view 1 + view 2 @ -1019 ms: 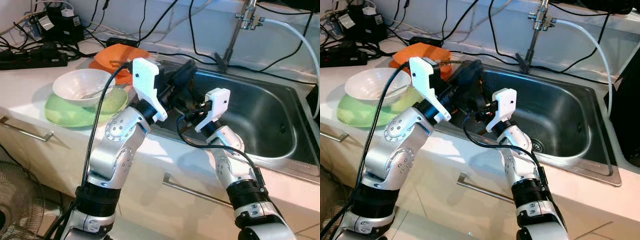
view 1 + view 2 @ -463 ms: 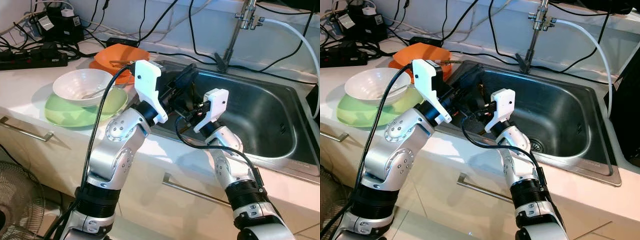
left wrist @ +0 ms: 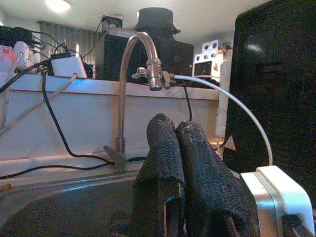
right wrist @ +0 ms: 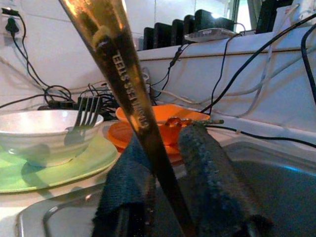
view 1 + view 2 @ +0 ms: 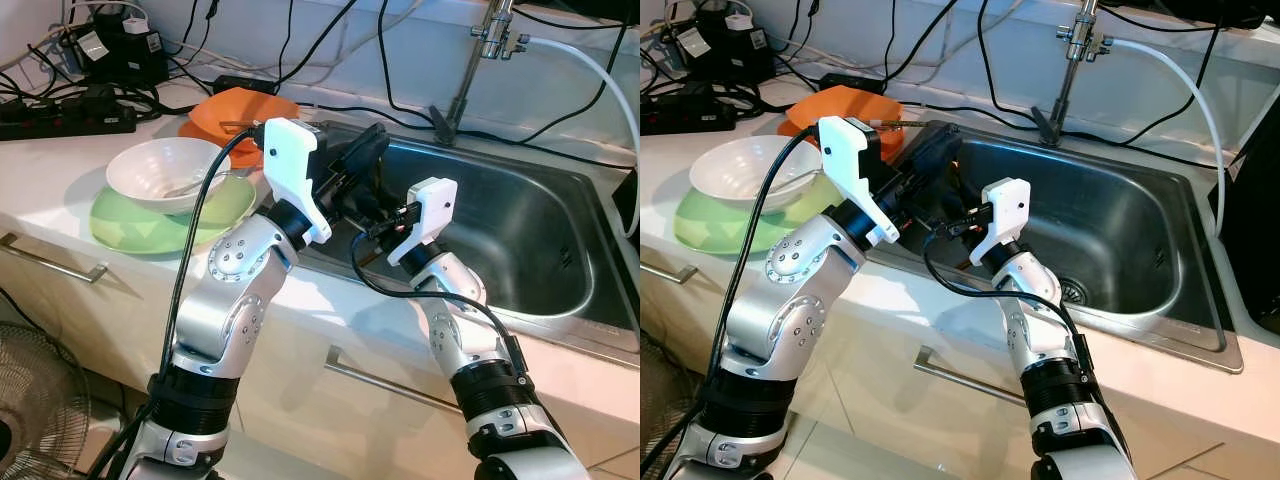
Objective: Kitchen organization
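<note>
Right gripper (image 4: 163, 197) clamps a metal utensil handle (image 4: 123, 94) over the sink (image 5: 560, 260).
Left gripper (image 3: 180, 163) fingers pressed together (holding nothing); the right wrist view reveals the handle's engraved lettering.

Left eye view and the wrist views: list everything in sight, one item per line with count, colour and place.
sink: one, steel, set in the counter on the robot's right.
faucet: one, metal, behind the sink, a white hose leading off it.
white bowl: one, on the green plate, with a fork leaning in it.
green plate: one, on the counter left of the sink.
orange dishes: stacked, behind the white bowl.
power strip: one, black, at the far left of the counter among cables.
fan: one, on the floor at lower left.
utensil handle: one, metal, engraved, between the right gripper's fingers.
left gripper: fingers together, over the sink.
right gripper: at the sink's near-left edge.
</note>
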Controlling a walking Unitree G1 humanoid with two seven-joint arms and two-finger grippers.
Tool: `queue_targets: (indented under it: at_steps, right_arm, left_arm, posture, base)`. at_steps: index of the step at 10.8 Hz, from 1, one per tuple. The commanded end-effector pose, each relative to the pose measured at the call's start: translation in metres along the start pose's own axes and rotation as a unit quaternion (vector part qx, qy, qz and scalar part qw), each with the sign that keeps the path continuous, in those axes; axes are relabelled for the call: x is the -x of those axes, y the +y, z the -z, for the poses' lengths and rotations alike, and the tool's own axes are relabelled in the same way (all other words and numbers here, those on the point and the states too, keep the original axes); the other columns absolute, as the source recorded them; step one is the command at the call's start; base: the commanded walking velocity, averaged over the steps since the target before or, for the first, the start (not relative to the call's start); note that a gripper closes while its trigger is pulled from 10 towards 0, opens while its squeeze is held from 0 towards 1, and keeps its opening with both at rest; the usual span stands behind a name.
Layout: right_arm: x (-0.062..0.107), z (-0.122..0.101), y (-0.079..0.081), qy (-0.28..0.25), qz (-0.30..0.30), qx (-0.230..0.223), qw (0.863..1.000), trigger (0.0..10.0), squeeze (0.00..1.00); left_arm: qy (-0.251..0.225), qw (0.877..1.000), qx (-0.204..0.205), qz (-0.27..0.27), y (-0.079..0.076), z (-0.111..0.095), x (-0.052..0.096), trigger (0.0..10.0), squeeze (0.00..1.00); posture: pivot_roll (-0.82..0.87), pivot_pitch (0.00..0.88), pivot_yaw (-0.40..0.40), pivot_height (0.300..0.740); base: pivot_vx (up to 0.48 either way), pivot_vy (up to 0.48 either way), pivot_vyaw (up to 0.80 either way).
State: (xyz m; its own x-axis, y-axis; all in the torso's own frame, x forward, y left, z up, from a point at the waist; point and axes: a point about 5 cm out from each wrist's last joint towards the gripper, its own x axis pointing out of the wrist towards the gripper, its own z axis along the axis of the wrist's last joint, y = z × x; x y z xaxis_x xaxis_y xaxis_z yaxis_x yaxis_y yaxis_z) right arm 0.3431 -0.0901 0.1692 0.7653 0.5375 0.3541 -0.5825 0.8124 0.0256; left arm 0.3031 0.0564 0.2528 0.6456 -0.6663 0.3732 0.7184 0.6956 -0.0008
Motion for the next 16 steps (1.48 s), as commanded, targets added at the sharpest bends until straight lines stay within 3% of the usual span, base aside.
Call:
queue_targets:
  at_steps: [1,4,7,8,9,12,16]
  right_arm:
    - [0.001,0.0,-0.001,0.002,0.004,0.0,1.0,0.0,0.0]
    - [0.001,0.001,0.0,0.002,0.004,-0.002,1.0,0.0,0.0]
    - [0.001,0.001,0.001,0.002,0.005,-0.003,1.0,0.0,0.0]
    - [0.001,0.002,0.0,0.003,0.007,-0.002,1.0,0.0,0.0]
    - [0.001,0.002,0.0,0.003,0.008,-0.001,1.0,0.0,0.0]
    - [0.0,0.002,-0.003,0.006,0.015,0.002,1.0,0.0,0.0]
    - [0.0,0.003,-0.027,0.032,0.077,0.031,0.996,0.0,0.0]
  left_arm:
    - [-0.005,1.0,0.001,0.001,-0.001,-0.002,-0.001,10.0,0.0]
    - [-0.013,1.0,0.021,0.002,-0.003,-0.003,-0.001,10.0,0.0]
    - [-0.006,1.0,0.016,0.001,-0.004,-0.001,-0.001,10.0,0.0]
    - [-0.004,1.0,0.014,-0.001,-0.003,0.0,-0.001,10.0,0.62]
    - [-0.005,1.0,0.019,-0.005,-0.002,0.001,-0.001,10.0,1.0]
    - [-0.011,1.0,0.024,-0.012,0.001,-0.001,-0.001,10.0,1.0]
    - [-0.041,0.998,0.037,-0.029,0.009,-0.011,0.006,10.0,1.0]
  posture:
    - [0.23,0.0,-0.033,0.74]
    - [0.23,0.0,-0.033,0.74]
    - [0.24,0.0,-0.033,0.74]
    - [0.24,0.0,-0.033,0.74]
    - [0.24,0.0,-0.034,0.74]
    - [0.24,0.0,-0.036,0.74]
    - [0.24,0.0,-0.041,0.74]
  base:
    - [0.0,0.0,0.0]
    - [0.0,0.0,0.0]
    - [0.0,0.0,0.0]
    - [0.0,0.0,0.0]
    - [0.0,0.0,0.0]
    - [0.0,0.0,0.0]
    - [0.0,0.0,0.0]
